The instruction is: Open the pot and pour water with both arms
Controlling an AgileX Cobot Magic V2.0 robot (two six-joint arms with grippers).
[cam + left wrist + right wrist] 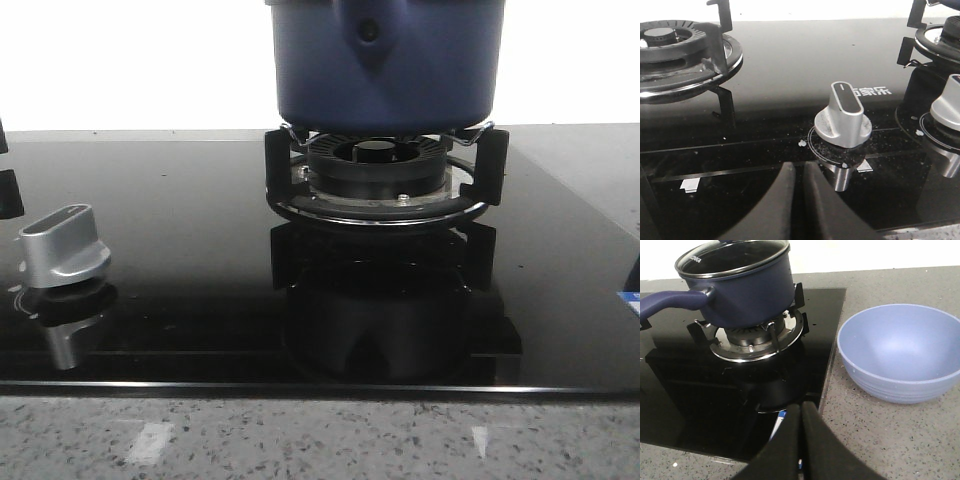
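Left gripper (799, 200): its two black fingers are lying pressed together, holding nothing, and are hovering over the near edge of the glossy black glass hob (790, 70).
Nearest to left gripper: a silver ridged control knob (843, 120) is standing just beyond the fingertips; a second silver knob (949, 106) is sitting to its right, and an uncovered black gas burner with pan supports (677, 47) is lying farther off to the left.
Right gripper (801, 440): its black fingers are meeting along their length, gripping nothing, above the hob's near right edge.
Pot: the large round dark-blue matte pot (742, 287) is resting on the black pan supports of the right-hand burner (757, 335), well beyond the right gripper; its long blue handle (670, 302) is pointing left.
Lid: a glass lid with a metal rim (732, 257) is covering the pot.
Bowl: a pale blue round bowl (902, 352) is sitting upright on the grey speckled stone counter (890, 440), right of the hob and apart from the pot.
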